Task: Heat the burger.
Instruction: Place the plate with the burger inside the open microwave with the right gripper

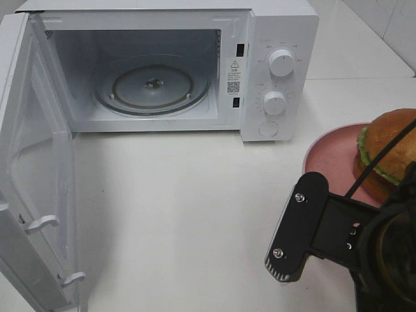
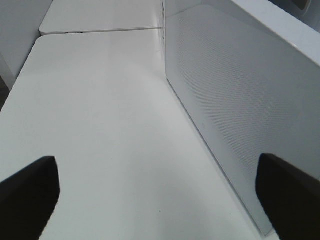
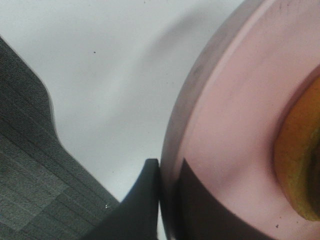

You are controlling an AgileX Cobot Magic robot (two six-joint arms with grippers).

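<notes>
Only wrist views show right pincer (image 3: 167, 182) clamping the plate (image 3: 235, 125), left pincer (image 2: 159, 189) wide, empty.

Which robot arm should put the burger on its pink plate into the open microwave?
The right one. The right gripper pinches the rim of the round pink plate carrying the golden-brown burger; the left gripper hangs open beside the white microwave's door.
</notes>
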